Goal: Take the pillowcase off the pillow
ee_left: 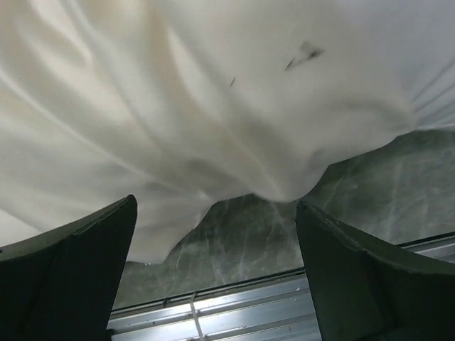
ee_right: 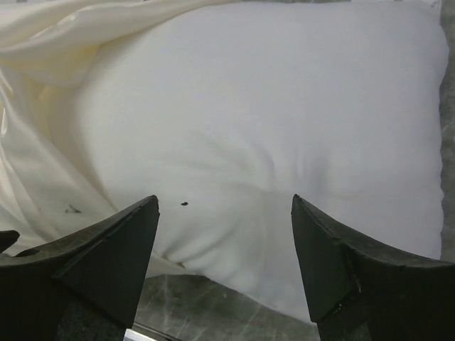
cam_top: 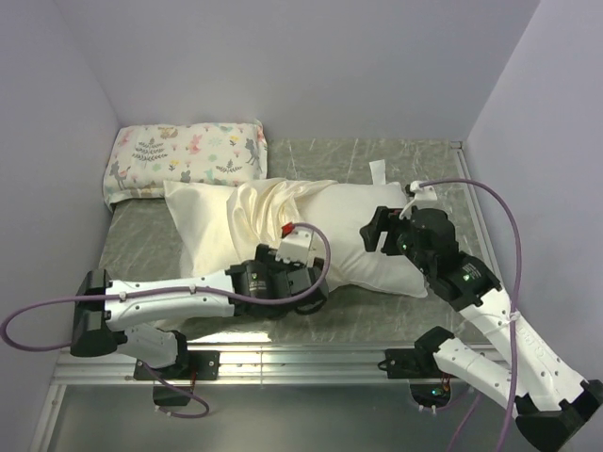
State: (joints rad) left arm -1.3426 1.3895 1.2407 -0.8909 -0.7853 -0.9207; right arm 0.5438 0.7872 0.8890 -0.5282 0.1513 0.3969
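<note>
The white pillow lies in the middle of the table, its right half bare. The cream pillowcase is bunched over its left half. My left gripper is at the pillow's near edge with its jaws wide open and empty. In the left wrist view the gripper is just below hanging folds of the pillowcase. My right gripper hovers open over the pillow's right part. In the right wrist view the gripper frames the bare pillow, with the pillowcase at the left.
A small pillow printed with animals and leaves lies at the back left. A small white strip lies on the grey marbled table. Purple walls close the left, back and right. A metal rail runs along the near edge.
</note>
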